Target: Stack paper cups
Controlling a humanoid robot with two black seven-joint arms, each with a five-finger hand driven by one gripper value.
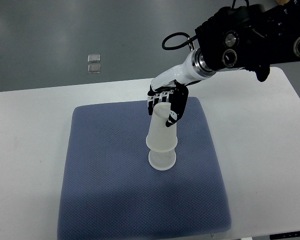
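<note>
Top view: 1 robot arm enters from the right edge at the upper part of the frame and reaches down-left over the work area. Its right hand is closed around the upper part of a translucent white paper cup, with the black fingers wrapped over the cup's side. The held cup is inverted, its wide rim facing down, and tilted slightly. Its rim sits over a 2nd paper cup, the lower cup, of which only the bottom band and rim show beneath it. The lower cup stands near the centre of a blue-grey textured mat. The mat lies flat on a white tabletop, which extends past the mat on the left, right and far sides. Beyond the far edge of the tabletop, 2 small clear square items lie on the grey floor, one just behind the other.
</note>
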